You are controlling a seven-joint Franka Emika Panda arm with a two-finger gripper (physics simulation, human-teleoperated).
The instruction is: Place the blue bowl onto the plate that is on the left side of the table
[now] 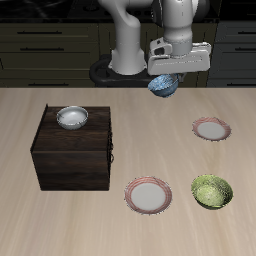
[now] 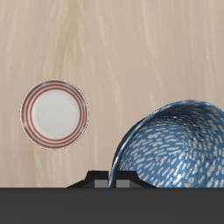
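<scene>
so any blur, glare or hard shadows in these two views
Exterior view: even, flat lighting, no glare; no visible shadows beside the cabinet and under the plates; low resolution makes the blue bowl in the gripper coarse. Wrist view: sharp wood grain, the plate crisp, the bowl cropped by the dark band along one edge.

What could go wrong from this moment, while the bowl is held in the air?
1. The blue bowl hangs tilted, pinched at its rim by the gripper; it may slip or swing on the way.
2. The plate looks barely wider than the bowl, so an off-centre release could leave it tipped over the rim.
3. A second plate and a green bowl sit nearer the front edge; choosing the wrong plate is possible.
</scene>
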